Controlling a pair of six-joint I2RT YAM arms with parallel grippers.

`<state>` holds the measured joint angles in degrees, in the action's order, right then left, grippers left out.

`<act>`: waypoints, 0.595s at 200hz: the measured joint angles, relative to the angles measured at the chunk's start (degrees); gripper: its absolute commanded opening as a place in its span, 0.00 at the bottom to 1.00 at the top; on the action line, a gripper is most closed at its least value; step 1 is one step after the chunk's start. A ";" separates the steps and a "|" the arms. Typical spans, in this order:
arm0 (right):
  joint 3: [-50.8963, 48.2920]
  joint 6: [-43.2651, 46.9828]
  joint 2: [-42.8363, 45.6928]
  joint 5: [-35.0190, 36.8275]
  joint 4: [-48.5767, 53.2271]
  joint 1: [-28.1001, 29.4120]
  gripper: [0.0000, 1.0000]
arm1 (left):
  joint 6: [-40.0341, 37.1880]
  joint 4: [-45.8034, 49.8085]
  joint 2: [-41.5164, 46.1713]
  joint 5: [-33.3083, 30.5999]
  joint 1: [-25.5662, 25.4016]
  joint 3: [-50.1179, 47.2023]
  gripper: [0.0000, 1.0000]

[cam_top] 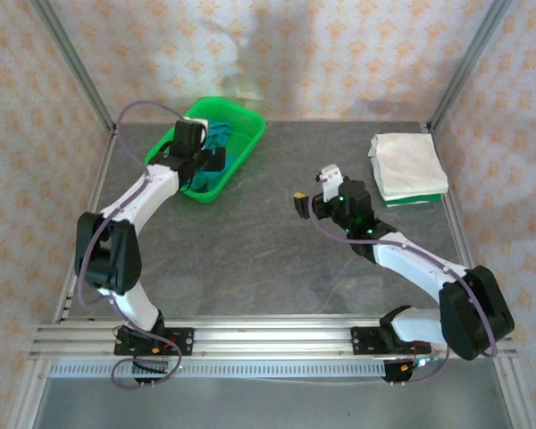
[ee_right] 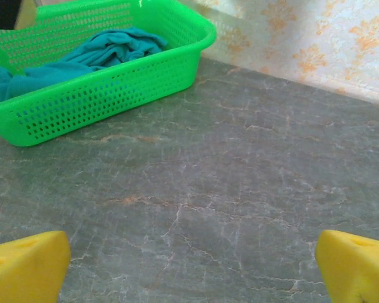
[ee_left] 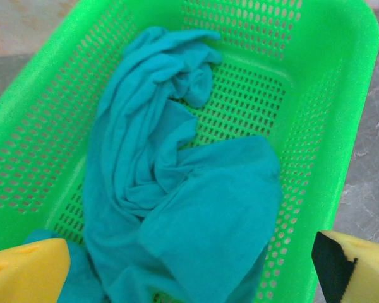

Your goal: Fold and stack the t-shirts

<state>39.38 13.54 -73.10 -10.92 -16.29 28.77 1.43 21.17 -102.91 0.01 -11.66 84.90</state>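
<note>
Both wide open: left tool above teal shirt inside basket, right tool over table.

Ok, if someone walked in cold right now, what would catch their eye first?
The bright green mesh basket at the far left of the table, with a crumpled teal t-shirt heaped inside it and the left arm reaching over it. Next, the neat stack of folded white shirts at the far right, with a green edge showing underneath.
</note>
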 measured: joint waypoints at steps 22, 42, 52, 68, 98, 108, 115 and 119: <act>0.48 0.00 -0.57 -0.04 0.42 0.35 0.99 | -0.35 4.76 -5.81 0.90 -0.74 7.74 1.00; 0.68 -0.02 -0.57 -0.02 0.87 0.35 0.99 | -1.81 8.07 -9.57 2.34 -1.62 12.13 1.00; 0.72 -0.02 -0.57 0.00 0.94 0.35 0.99 | -2.78 9.84 -11.52 2.89 -2.58 14.53 1.00; 0.72 -0.20 -0.59 0.00 1.09 0.35 0.99 | -3.58 12.68 -15.23 4.52 -4.24 19.23 0.93; 0.72 -0.44 -0.59 0.00 1.81 0.35 0.99 | -3.89 15.32 -20.61 6.84 -6.19 23.78 0.70; 0.72 -0.44 -0.59 0.02 2.05 0.35 1.00 | -3.04 16.20 -21.84 6.86 -6.23 24.06 0.61; 0.72 -0.44 -0.59 0.09 2.21 0.35 0.99 | -2.82 16.85 -22.53 6.73 -6.19 24.37 0.52; 0.72 -0.46 -0.59 0.15 2.25 0.35 0.99 | -2.89 17.35 -22.99 6.54 -6.08 24.61 0.46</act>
<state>40.10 13.08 -73.69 -10.76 -14.04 29.12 -1.45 38.52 -125.91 6.55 -17.74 109.51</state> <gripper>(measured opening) 0.994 0.598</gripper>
